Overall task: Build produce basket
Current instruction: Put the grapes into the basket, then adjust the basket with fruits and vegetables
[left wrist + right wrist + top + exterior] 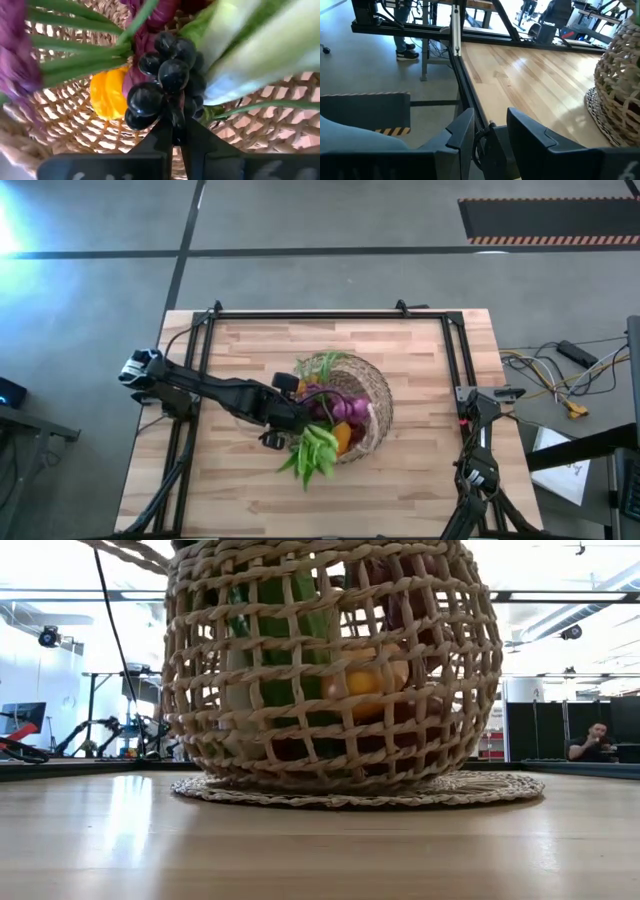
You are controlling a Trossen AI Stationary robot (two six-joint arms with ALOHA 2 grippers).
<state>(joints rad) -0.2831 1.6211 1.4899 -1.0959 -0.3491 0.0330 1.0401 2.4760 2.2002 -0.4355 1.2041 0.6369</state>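
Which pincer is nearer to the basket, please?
The left. The left pincer is over the basket, shut on the grapes; the right pincer waits at the table's right edge.

Both arms are dark, nearly black, built of slim jointed links; the left arm (215,392) carries a pale grey-white block at its base end and a small white patch near its wrist. The right arm (478,442) shows black angular brackets with thin dark cables running along it. In the wrist views the fingers (462,132) are matte black, flat and wedge-shaped, with a looped black cable (481,142) between them.
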